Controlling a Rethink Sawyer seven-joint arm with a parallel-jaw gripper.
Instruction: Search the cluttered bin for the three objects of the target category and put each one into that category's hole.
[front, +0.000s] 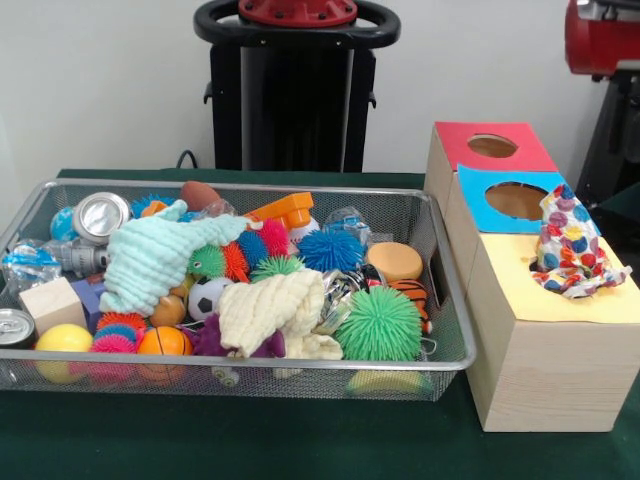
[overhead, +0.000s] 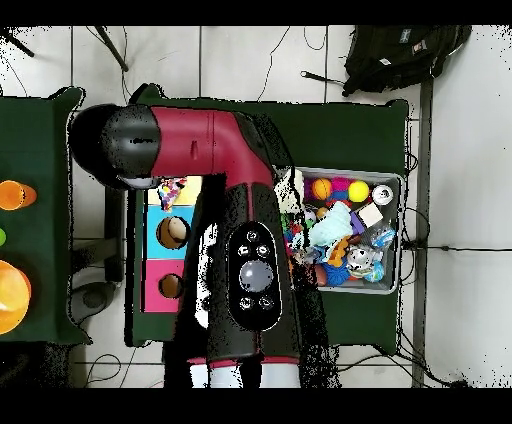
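Note:
A wire mesh bin (front: 250, 368) holds mixed clutter. On its left half a mint green cloth (front: 160, 255) lies across the pile, and a cream cloth (front: 275, 310) lies at the front middle. To the right stands a wooden box (front: 545, 370) with a red-topped hole (front: 492, 146), a blue-topped hole (front: 516, 200) and a yellow top. A polka-dot cloth (front: 570, 245) sits bunched on the yellow top, partly pushed in. In the overhead view the red arm (overhead: 230, 150) reaches over the box, with the polka-dot cloth (overhead: 172, 190) just below its black end. The gripper shows at the right edge of the front view.
The bin also holds a green spiky ball (front: 380, 325), a blue spiky ball (front: 330, 250), an orange ball (front: 165, 340), a yellow ball (front: 62, 338), a soccer ball (front: 205, 295), a wooden block (front: 50, 303) and cans (front: 100, 215). A red arm part (front: 600, 35) hangs at the top right.

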